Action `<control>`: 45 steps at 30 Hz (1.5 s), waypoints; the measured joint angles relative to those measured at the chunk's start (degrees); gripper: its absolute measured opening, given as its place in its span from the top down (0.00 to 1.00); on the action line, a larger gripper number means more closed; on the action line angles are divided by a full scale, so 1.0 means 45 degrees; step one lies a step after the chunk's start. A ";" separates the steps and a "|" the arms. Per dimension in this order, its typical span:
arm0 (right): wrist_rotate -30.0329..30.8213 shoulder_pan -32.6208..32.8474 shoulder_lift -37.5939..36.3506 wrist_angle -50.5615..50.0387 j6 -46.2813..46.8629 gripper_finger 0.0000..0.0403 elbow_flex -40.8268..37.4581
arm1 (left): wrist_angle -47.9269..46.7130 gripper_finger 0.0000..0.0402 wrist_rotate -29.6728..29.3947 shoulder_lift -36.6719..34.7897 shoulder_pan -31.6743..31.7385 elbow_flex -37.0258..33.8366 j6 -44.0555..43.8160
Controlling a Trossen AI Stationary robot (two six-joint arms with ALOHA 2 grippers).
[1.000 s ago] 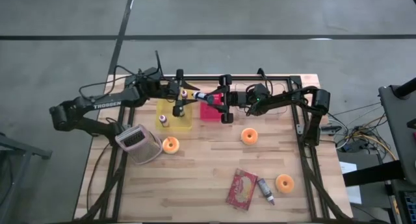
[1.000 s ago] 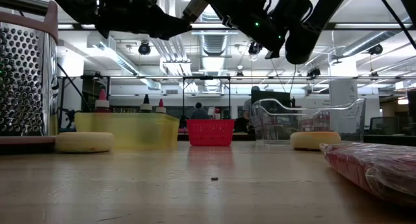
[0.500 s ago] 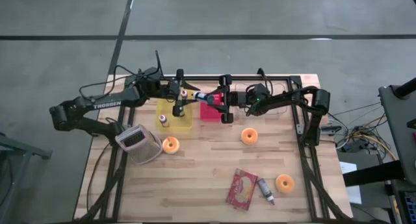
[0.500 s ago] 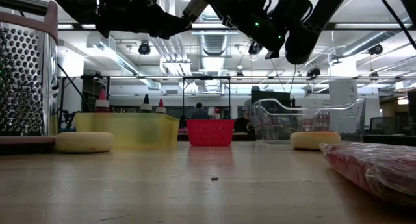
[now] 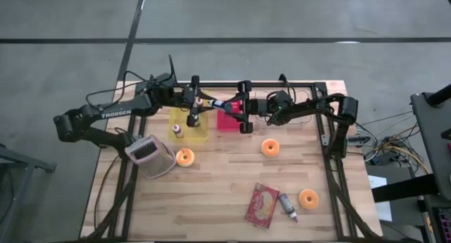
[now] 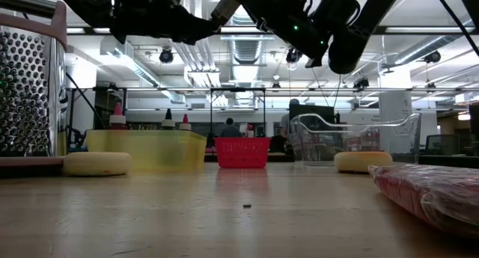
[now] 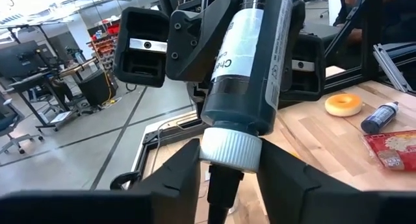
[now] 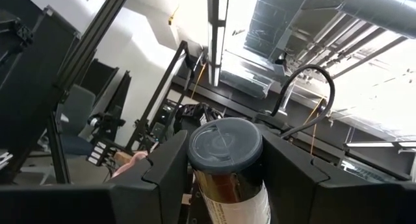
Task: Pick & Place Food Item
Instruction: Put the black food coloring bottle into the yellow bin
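Nearest the front edge of the table (image 5: 211,201) lie a red snack packet (image 5: 262,204), a small dark bottle (image 5: 287,206) just beside it and an orange ring-shaped piece of food (image 5: 308,198). Farther in, two more orange rings (image 5: 184,157) sit well apart, one just beside a metal box grater (image 5: 149,155) standing upright, the other (image 5: 269,148) near the middle. Toward the back stand a yellow bin (image 5: 189,126) holding small bottles and a red basket (image 5: 227,121). Above these, both arms meet over the rear of the table around one dark sauce bottle (image 7: 250,62) with a white cap and pale label. The left gripper (image 7: 226,169) has its fingers set against the white cap end. The right gripper (image 8: 224,185) clamps the bottle's body, its flat base showing between the fingers. In the low view a person (image 6: 227,129) stands far off in the room behind.
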 joint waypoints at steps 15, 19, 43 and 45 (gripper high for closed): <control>-0.0001 -0.0002 0.0000 -0.0008 -0.0015 0.58 0.0001 | -0.0020 0.69 -0.0010 0.0000 -0.0001 0.0000 -0.0017; -0.0001 -0.0002 0.0000 -0.0013 -0.0015 0.58 0.0001 | -0.0015 0.69 -0.0015 0.0000 0.0000 0.0000 -0.0017; 0.0397 0.0085 0.0000 -0.0081 0.0372 0.56 0.0011 | -0.0001 0.68 -0.0054 -0.0005 0.0000 0.0000 -0.0065; 0.0416 0.0100 0.0000 -0.0091 0.0354 0.54 0.0011 | 0.0007 0.68 -0.0083 -0.0005 0.0000 0.0000 -0.0058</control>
